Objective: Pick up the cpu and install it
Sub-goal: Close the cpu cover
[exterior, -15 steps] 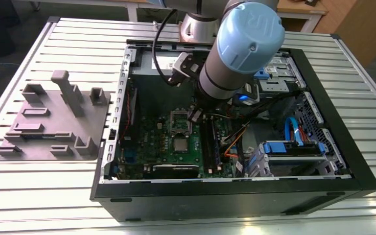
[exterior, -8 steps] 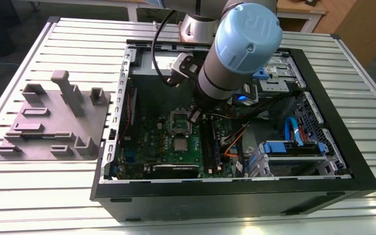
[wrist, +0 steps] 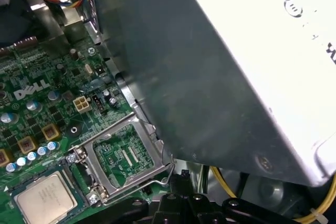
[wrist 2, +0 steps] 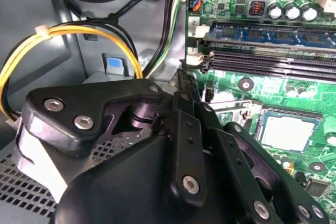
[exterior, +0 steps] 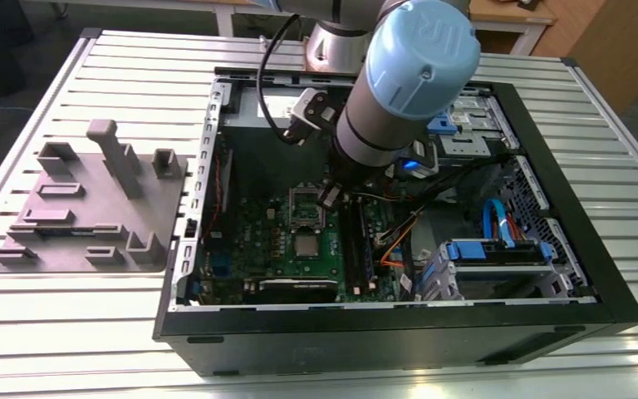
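Hovering my tool (exterior: pixel 328 197) inside open computer case (exterior: pixel 585 274), above raised socket load plate (wrist: pixel 123 156). Cpu (exterior: pixel 306 245) already sits flat in socket, metal top up, beside RAM slots (wrist 2: pixel 273 59). Tool's spread: fully shut. Tool holds nothing that I can see.

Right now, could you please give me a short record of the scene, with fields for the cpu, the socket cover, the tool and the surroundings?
cpu: silver-topped square chip lying in its socket on the green motherboard
socket cover: metal load frame swung open beside the cpu
tool: black linkage low over the board, near the open frame and apart from the cpu; nothing visibly held
surroundings: open computer case on a slatted table; grey fixture tray at the exterior view's left
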Tool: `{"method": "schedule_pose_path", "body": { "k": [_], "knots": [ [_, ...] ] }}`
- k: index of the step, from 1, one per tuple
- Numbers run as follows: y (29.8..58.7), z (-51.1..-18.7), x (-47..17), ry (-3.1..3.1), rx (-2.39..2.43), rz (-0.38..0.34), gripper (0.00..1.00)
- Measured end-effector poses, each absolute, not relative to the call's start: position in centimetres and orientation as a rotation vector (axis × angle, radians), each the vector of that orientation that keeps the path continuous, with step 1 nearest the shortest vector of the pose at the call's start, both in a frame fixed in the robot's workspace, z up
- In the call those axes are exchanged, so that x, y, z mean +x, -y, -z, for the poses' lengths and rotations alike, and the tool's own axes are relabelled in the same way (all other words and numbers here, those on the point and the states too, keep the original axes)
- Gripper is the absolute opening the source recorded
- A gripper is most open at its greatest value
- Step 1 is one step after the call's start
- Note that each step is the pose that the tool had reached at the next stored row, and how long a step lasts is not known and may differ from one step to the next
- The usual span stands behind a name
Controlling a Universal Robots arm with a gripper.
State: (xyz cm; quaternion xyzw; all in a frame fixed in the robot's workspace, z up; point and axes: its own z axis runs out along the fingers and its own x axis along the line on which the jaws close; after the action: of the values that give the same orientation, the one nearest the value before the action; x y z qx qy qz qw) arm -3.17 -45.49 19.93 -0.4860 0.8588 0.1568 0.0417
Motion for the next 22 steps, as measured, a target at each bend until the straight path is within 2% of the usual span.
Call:
{"method": "schedule_pose_path", "body": {
  "k": [22],
  "knots": [
    [45.4, -21.8, -3.4, -2.663, -1.502, -0.423, 0.10]
  ]
}}
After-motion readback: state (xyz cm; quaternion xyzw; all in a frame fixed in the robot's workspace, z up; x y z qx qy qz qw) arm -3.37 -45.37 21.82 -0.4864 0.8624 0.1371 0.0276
